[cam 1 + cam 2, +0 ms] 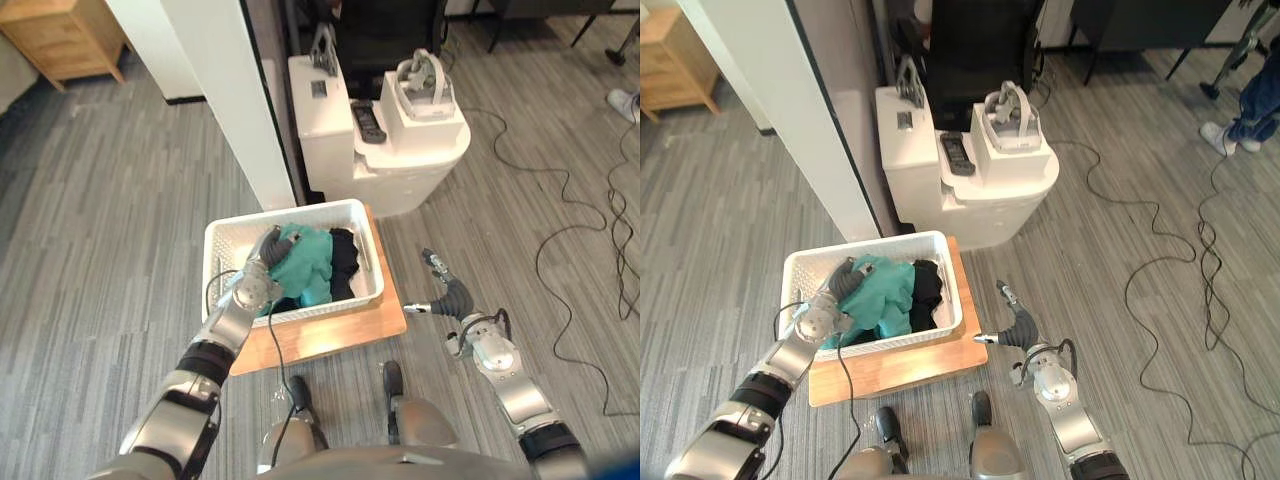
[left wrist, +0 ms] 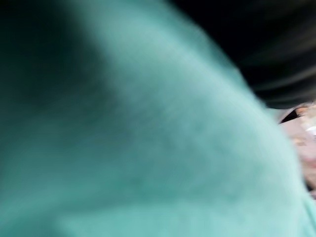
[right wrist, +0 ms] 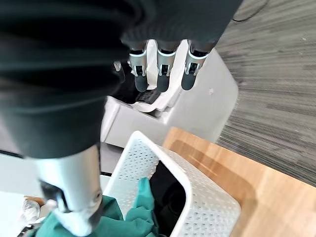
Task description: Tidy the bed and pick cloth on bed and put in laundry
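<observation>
- Left hand point(image 1: 266, 250) down inside white basket point(image 1: 300, 208), its dark cover resting on teal cloth point(image 1: 312, 262). Fingers buried in fabric, so cannot tell whether gripping or let go.
- Teal cloth bunched in basket's middle, under that hand and just right of it. No clear long axis.
- Dark cloth point(image 1: 343, 258) touches teal on its right, against basket's right wall.
- Basket sits on wooden board point(image 1: 385, 318).
- Right hand point(image 1: 450, 295) well apart over floor, right of board, fingers straight, holding nothing.
- Left hand plainly nearer.
- White stand point(image 1: 420, 165) behind basket. Judged: way straight up unobstructed.
</observation>
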Robot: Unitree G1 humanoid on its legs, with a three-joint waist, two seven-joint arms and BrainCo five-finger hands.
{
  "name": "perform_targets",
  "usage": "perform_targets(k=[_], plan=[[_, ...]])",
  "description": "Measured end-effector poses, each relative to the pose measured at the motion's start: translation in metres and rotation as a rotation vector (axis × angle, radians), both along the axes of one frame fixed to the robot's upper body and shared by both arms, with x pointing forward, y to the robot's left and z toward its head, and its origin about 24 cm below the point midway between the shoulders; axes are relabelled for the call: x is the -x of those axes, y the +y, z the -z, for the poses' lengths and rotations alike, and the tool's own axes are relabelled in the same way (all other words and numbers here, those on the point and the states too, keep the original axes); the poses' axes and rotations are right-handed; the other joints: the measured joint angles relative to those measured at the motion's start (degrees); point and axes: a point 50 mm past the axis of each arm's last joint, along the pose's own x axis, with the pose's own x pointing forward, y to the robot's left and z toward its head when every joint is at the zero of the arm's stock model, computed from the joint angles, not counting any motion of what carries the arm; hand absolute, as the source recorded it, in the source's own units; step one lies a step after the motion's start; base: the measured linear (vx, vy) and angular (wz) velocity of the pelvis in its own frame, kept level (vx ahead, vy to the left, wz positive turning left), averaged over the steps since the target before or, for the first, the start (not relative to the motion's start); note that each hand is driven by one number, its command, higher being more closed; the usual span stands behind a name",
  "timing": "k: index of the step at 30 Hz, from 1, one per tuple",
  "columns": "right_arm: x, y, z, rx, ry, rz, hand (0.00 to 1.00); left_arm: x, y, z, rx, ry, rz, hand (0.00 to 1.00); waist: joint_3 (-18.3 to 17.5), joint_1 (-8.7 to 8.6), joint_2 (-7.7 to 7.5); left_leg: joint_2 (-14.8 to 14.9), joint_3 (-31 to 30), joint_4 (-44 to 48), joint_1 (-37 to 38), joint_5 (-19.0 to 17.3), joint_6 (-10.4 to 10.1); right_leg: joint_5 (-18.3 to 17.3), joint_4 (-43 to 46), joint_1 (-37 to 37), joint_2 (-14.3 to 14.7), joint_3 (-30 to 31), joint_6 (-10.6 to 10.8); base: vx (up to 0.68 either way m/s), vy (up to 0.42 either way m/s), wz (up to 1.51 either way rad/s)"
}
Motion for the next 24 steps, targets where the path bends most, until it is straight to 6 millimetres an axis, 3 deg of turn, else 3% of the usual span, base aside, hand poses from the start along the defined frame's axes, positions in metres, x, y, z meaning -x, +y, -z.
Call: perform_targets(k=[4,9,18,24], plan=[[-0.001,-0.010,0.002,-0.038,0.008,0.059,0.00,-0.011,0.026,-0.023,-0.089,-0.107,-0.129,0.00,2.0,-0.30,-0.25,0.0,0.7,0.0,-1.8,0.2,0.1,0.1,0.7,-2.5,0.2,0.5,-0.1,0.05,0.004,-0.10],[0.006,-0.019,0.006,-0.078,0.014,0.104,0.00,-0.014,0.040,-0.032,-0.141,-0.113,-0.164,0.00,2.8,-0.43,-0.35,0.3,0.9,0.0,-1.9,0.1,-0.1,-0.1,0.8,-2.7,0.7,0.7,-0.4,0.06,-0.003,-0.04],[0.026,-0.016,0.025,-0.113,0.061,0.124,0.00,-0.012,0.048,-0.039,0.224,-0.176,-0.161,0.00,2.8,-0.01,-0.41,0.5,0.3,0.0,-0.5,0.0,-0.3,-1.7,2.7,-1.7,0.7,-0.2,-0.4,0.02,-0.003,0.05],[0.046,-0.006,0.042,-0.151,0.133,0.152,0.00,0.012,0.041,-0.020,0.357,-0.112,-0.054,0.00,2.3,0.16,-0.48,0.4,-1.7,0.0,3.1,-0.5,-0.8,-3.3,2.7,3.2,0.5,-2.5,-0.3,0.05,0.001,0.23]])
